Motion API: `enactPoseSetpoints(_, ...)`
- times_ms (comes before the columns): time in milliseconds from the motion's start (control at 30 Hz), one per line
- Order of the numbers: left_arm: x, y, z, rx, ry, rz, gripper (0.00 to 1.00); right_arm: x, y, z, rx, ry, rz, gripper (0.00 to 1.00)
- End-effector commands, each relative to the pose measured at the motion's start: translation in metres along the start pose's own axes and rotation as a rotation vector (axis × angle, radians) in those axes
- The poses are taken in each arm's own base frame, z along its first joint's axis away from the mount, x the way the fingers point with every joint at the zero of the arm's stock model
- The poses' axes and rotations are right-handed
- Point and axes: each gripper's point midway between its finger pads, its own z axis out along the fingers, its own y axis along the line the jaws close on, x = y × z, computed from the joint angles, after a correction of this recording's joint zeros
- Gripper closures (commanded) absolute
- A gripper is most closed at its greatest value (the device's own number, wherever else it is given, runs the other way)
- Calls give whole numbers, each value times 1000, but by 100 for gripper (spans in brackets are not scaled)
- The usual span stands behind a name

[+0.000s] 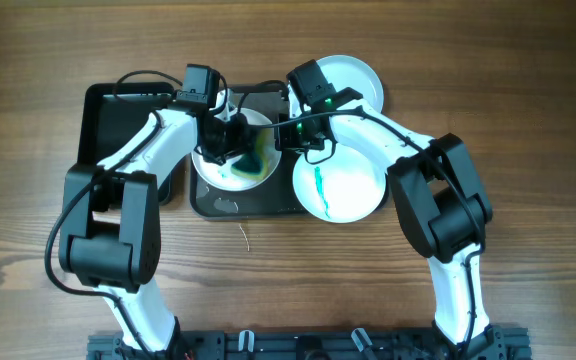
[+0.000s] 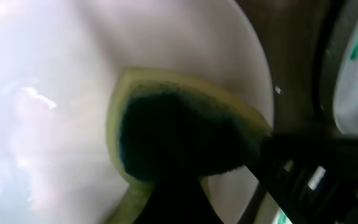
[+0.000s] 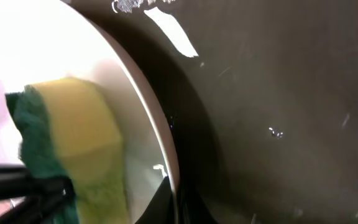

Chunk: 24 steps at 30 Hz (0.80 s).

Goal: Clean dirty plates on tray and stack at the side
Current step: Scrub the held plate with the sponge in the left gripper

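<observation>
Sponge [image 2: 179, 137] scrubs teal-smeared plate [image 1: 223, 178] on tray [image 1: 258, 205]
Left gripper [image 1: 233, 150] clamps the sponge; right gripper [image 1: 286, 135] pinches the plate's rim.

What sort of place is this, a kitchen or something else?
Likely a robot test bench, not a real kitchen: a wooden table, two mounted robot arms, and smeared plates on a tray.

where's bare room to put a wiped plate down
Bare table in front of the tray, between the arms, and outside each arm. Crowded on the tray: the left gripper, holding the sponge, and the right gripper meet at one plate.
</observation>
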Motion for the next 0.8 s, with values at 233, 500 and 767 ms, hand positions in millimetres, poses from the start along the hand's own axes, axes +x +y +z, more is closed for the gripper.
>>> enactPoseSetpoints(233,-5,102,-28,-552,-190,-373,96,5,-3,6,-17,24,7,95)
enactPoseSetpoints(500,4,59,-18,-341,-3,-8,96,5,-3,6,-17,24,9,96)
enactPoseSetpoints(767,-47,67,-51,-510,-225,42,96,6,-3,6,-16,25,10,96)
